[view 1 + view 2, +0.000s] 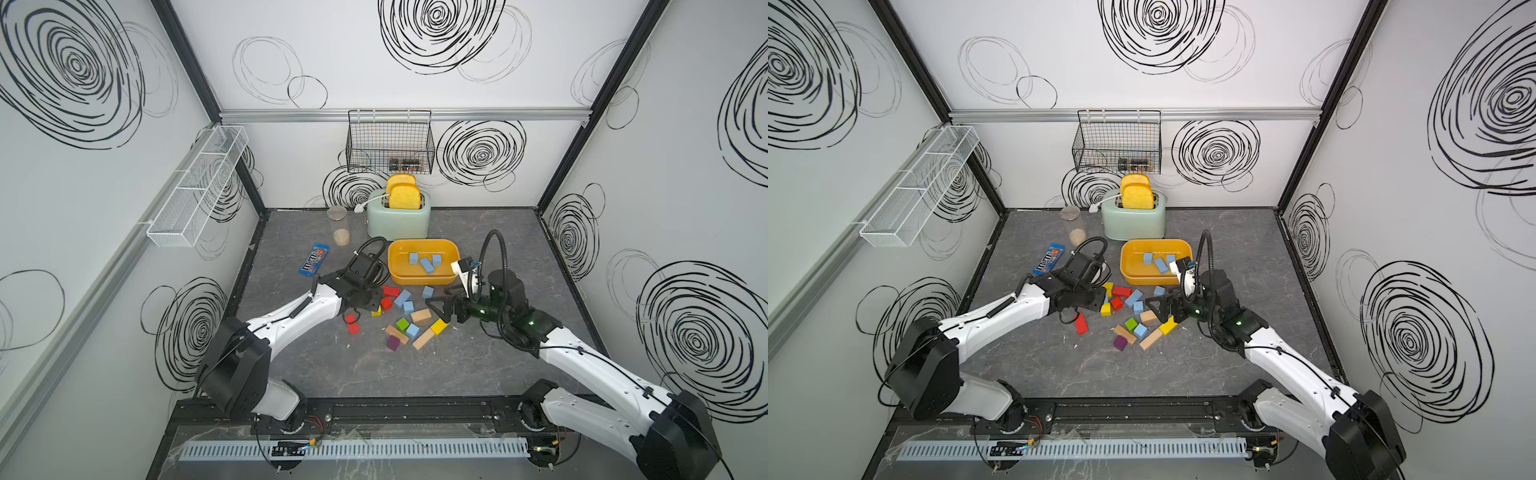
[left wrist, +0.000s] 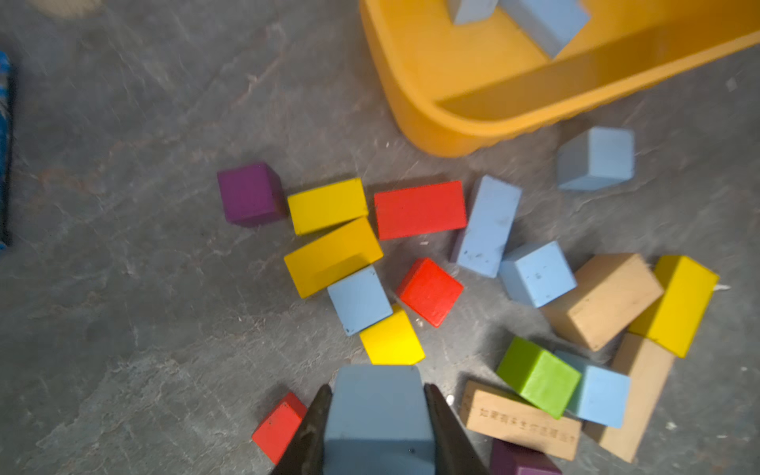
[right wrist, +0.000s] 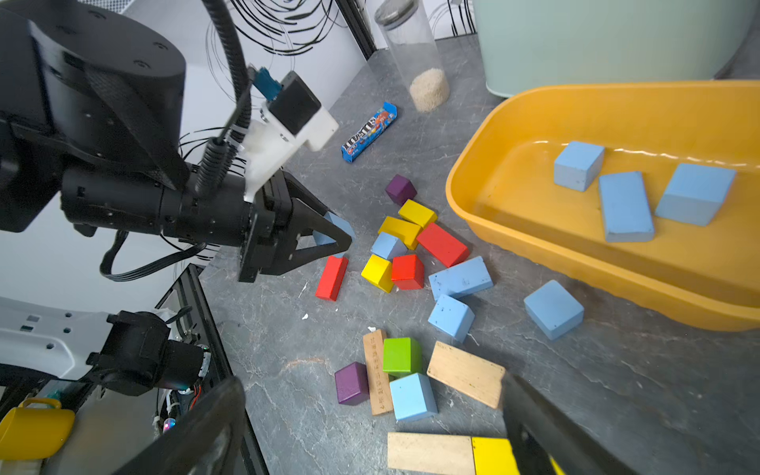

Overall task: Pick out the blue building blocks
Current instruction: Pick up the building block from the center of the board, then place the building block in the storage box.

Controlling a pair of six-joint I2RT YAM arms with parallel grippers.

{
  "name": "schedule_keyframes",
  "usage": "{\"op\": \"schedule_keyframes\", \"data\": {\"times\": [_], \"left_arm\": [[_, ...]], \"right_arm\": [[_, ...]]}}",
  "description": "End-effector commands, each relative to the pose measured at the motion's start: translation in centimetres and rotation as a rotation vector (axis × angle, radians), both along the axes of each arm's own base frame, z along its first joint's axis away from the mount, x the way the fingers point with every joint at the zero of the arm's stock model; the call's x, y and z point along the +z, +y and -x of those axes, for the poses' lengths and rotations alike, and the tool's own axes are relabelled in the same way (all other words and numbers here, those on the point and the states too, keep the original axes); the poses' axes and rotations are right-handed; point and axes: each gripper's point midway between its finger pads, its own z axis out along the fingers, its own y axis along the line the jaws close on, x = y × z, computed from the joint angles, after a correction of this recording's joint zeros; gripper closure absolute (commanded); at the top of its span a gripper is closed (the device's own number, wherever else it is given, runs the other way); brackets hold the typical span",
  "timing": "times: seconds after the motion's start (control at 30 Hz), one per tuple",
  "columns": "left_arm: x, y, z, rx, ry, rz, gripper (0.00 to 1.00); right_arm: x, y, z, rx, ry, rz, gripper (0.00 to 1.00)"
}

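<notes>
The left arm (image 1: 299, 309) and right arm (image 1: 582, 361) have white shells, black joints, ribbed black cables; the left gripper (image 3: 339, 238) is black, triangular-fingered.

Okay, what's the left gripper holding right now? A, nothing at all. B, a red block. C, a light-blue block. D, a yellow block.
C: in the left wrist view, the left gripper is shut on a light-blue block, lifted above the loose pile.
</notes>
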Motion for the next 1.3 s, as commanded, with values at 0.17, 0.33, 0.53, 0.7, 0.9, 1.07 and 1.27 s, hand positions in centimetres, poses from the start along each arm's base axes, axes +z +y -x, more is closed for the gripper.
{"op": "schedule_keyframes", "data": {"times": [0.17, 0.33, 0.53, 0.7, 0.9, 1.07, 1.27], "left_arm": [[7.0, -2.7, -3.4, -0.044, -0.191, 0.104, 1.00], [8.2, -3.9, -4.9, -0.077, -0.213, 0.102, 1.00], [8.8, -5.3, -6.7, -0.101, -0.236, 0.103, 1.00], [8.6, -6.4, -8.3, -0.118, -0.248, 0.090, 1.00], [7.7, -8.0, -10.4, -0.133, -0.243, 0.091, 1.00], [6.5, -9.4, -12.1, -0.147, -0.237, 0.096, 1.00], [4.7, -10.5, -13.8, -0.156, -0.224, 0.073, 1.00]], "right_arm": [[3.4, -1.2, -1.5, -0.066, -0.091, -0.004, 0.02], [4.8, -2.4, -2.9, -0.100, -0.127, 0.010, 0.02], [5.5, -3.7, -4.5, -0.141, -0.142, 0.016, 0.02], [5.4, -4.5, -5.9, -0.162, -0.115, -0.015, 0.02], [4.8, -4.7, -7.3, -0.180, -0.082, -0.028, 0.02], [3.8, -4.9, -8.1, -0.201, -0.067, -0.010, 0.02], [2.2, -5.0, -8.7, -0.225, -0.036, 0.004, 0.02]]}}
